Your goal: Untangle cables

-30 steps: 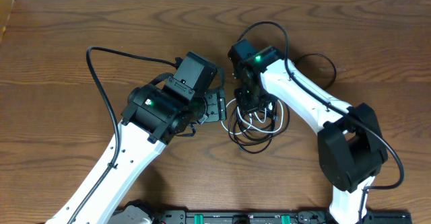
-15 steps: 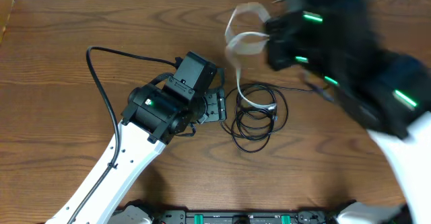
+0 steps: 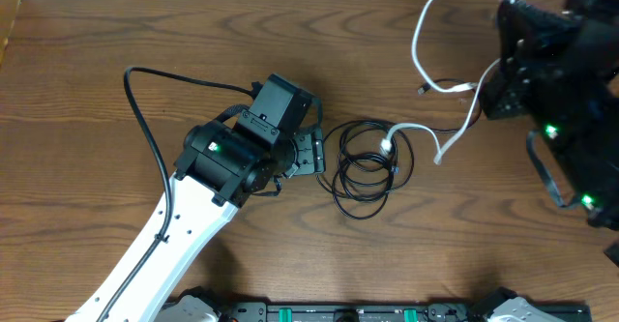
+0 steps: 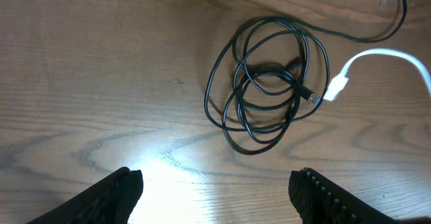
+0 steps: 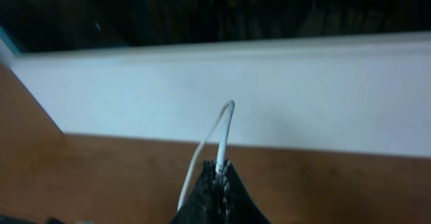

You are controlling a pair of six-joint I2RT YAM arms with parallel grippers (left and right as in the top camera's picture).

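Overhead and wrist views, read from left to right. The left arm [image 3: 184, 225] lies across the wooden table [image 3: 97, 32], with its own thick black cord [image 3: 138, 119] looping out to the side. The left gripper [image 3: 311, 153] sits low over the wood just beside the black cables [image 3: 366, 172]. Its jaws stand apart and hold nothing, and in the left wrist view both fingertips [image 4: 121, 190] frame bare wood below the coil.

The black cables [image 4: 262, 83] rest flat in the middle of the table as several overlapping loops, with one strand trailing off toward the right. The plug [image 4: 337, 87] of the white cable lies against the right side of this coil. From there the white cable [image 3: 418, 42] rises off the table in loose curves toward the right arm [image 3: 551, 71], which is high and close to the camera.

In the right wrist view, the right gripper [image 5: 219, 170] has its jaws closed together on the white cable [image 5: 225, 126], which stands up from between them in front of a white wall [image 5: 323, 96].
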